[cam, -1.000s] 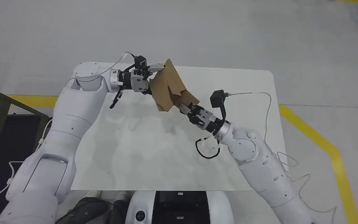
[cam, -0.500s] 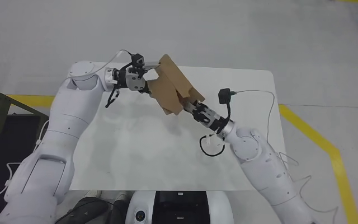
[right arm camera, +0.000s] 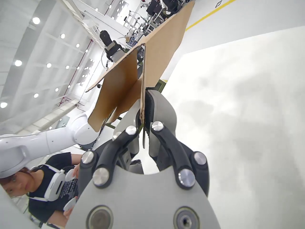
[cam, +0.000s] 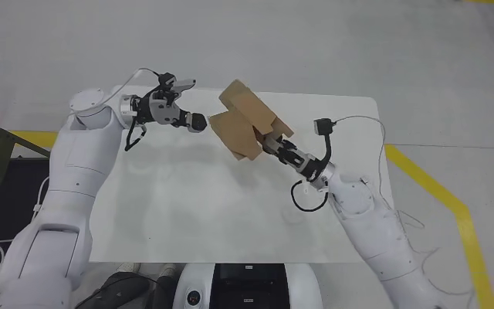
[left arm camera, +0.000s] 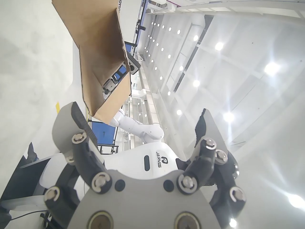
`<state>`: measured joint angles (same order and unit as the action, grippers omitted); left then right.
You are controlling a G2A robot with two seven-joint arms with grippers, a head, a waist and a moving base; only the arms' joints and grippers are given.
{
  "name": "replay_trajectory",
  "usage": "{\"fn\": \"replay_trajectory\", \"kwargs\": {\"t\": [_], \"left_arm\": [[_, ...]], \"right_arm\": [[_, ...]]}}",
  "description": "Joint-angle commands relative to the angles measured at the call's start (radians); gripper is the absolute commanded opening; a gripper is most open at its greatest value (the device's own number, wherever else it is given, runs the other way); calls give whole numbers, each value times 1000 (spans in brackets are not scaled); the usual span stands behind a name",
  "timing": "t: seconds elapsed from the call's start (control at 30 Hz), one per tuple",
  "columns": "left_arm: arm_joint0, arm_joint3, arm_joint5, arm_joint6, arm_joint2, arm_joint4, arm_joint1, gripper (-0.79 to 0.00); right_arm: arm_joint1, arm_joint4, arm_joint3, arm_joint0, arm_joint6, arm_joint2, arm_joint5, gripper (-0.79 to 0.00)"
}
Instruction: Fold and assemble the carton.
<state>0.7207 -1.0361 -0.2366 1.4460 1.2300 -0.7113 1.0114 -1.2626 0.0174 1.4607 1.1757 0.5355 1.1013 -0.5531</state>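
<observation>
Our right pincer (cam: pixel 266 144) is clamped tight on the carton (cam: pixel 243 123). In the right wrist view the two jaws of this pincer (right arm camera: pixel 144 103) press a single cardboard panel of the carton (right arm camera: pixel 152 55) between them, close to its edge. The carton is half opened, its brown flaps spreading at angles, and we hold it up over the far middle part of the white table (cam: pixel 193 208).

Our left pincer (cam: pixel 197 121) sits just beside the carton's left side, apart from it as the top view shows, with its jaws spread wide and nothing between them. In the left wrist view this pincer (left arm camera: pixel 140 120) has both fingers (left arm camera: pixel 71 117) well apart, and a lower corner of the carton (left arm camera: pixel 100 48) hangs close above one of them; we cannot tell whether it touches.

Around us, a thin cable (cam: pixel 351 120) runs from the right wrist across the table's far right corner and drops over its edge. A yellow floor line (cam: pixel 432 181) passes beyond the table on the right. The carton's own flaps stand between the two pincers, partly hiding the right one from the left wrist view.
</observation>
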Motion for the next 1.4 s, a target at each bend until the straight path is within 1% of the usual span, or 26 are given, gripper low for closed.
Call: {"fn": "replay_trajectory", "kwargs": {"t": [0.0,0.17,0.3,0.4,0.47,0.57,0.73,0.87,0.93,1.1,1.37], "left_arm": [[5,3,-1,8,11,-2,-5,0],[9,4,-23,25,36,-20,-14,0],[12,-6,-58,38,39,-28,-19,0],[13,-19,-62,46,37,-25,-21,0],[15,-28,-47,58,33,-20,-22,0],[20,-43,-3,79,20,-8,-22,0],[21,-64,87,87,-2,12,-18,0],[13,-94,140,90,-27,45,-17,0],[13,-107,149,90,-42,43,-17,0],[12,-134,180,90,-79,9,-21,0],[11,-135,184,90,-81,3,-22,0]], "right_arm": [[4,65,-7,-2,59,13,5,-785],[18,97,-22,-4,167,43,-13,-785],[24,103,-37,-6,225,50,-38,-785],[27,128,-58,-12,280,41,-50,-785],[27,177,-74,-17,316,33,-39,-785],[25,283,-98,-19,328,30,33,-785],[26,354,-124,-34,391,23,89,-785],[25,433,-137,-45,477,10,140,-785],[25,472,-144,-50,509,8,159,-785],[24,516,-155,-62,541,5,183,-785],[23,539,-168,-69,542,5,183,-785]]}}
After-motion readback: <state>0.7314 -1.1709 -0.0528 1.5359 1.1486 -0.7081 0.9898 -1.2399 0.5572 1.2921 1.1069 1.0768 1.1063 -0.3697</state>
